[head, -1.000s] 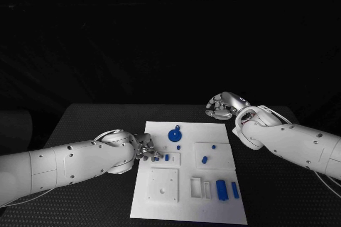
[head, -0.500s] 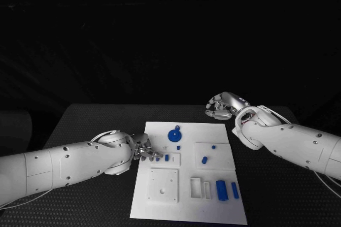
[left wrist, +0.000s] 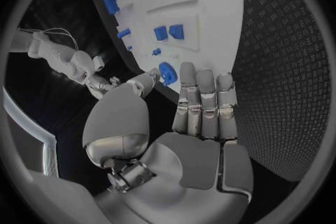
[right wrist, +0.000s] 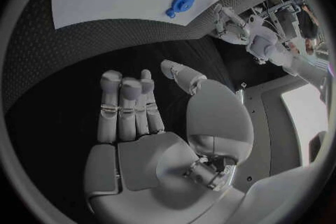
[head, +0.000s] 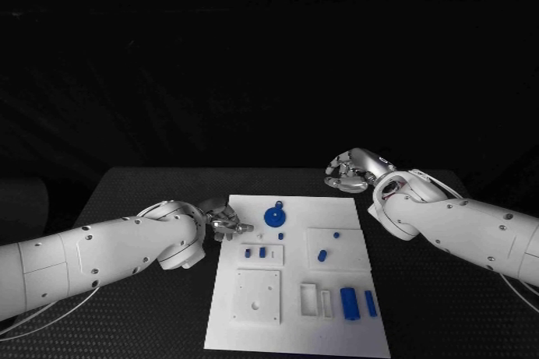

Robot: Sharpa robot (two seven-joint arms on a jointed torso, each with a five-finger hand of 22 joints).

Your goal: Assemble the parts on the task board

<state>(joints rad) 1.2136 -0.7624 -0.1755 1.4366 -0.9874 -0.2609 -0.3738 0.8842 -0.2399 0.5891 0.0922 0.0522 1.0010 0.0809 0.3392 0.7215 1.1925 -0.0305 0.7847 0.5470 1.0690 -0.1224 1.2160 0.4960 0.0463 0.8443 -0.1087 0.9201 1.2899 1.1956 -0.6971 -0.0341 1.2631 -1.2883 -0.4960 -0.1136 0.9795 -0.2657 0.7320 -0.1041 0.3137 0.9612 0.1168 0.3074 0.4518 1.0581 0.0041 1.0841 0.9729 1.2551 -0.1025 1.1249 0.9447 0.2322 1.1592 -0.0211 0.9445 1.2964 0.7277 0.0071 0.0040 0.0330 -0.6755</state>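
The white task board (head: 301, 273) lies in the middle of the black table (head: 146, 188), long side running near to far. Small blue parts sit on it: a round disc (head: 275, 215) at the far end, two little blocks (head: 256, 252) left of middle, and longer bars (head: 350, 302) near the right corner. My left hand (head: 225, 221) hovers at the board's far-left edge, fingers straight and side by side, thumb apart, holding nothing. My right hand (head: 351, 170) hangs over bare table beyond the board's far-right corner, loosely open and empty.

I judge the next move is a pick. I should come down squarely over one part and pinch it without nudging its neighbours.

My left wrist view shows the disc just beyond my fingertips (left wrist: 204, 79). The head view shows the bars.
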